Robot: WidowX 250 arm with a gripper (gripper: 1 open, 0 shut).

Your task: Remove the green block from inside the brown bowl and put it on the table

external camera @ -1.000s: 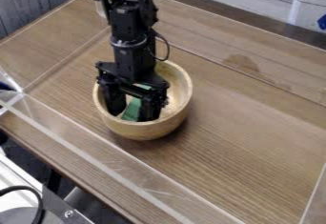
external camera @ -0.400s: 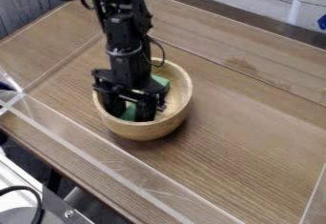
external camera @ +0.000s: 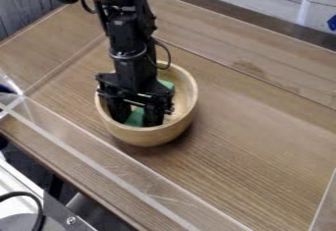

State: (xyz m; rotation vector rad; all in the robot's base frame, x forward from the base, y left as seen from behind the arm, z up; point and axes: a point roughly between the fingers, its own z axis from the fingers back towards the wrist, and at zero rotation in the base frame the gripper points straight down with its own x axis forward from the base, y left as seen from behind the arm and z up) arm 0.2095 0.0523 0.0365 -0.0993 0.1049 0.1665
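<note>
Bowl (external camera: 186, 103) of light-brown wood, round and thick-walled with a pale, smooth inside, sits on the bench (external camera: 237, 146), whose brown top carries long, straight grain lines. Inside it lies the green block (external camera: 136, 117), plain and bright, partly hidden by the black, angular end effector (external camera: 136, 107). Those dark fingers reach down into the bowl around the block; whether they grip it or stand loose, I cannot tell. Clear, low acrylic walls (external camera: 112, 166) edge the wood.

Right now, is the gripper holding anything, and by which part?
It looks closed around the middle of the green block, inside the bowl; whether it grips firmly can't be told.
</note>
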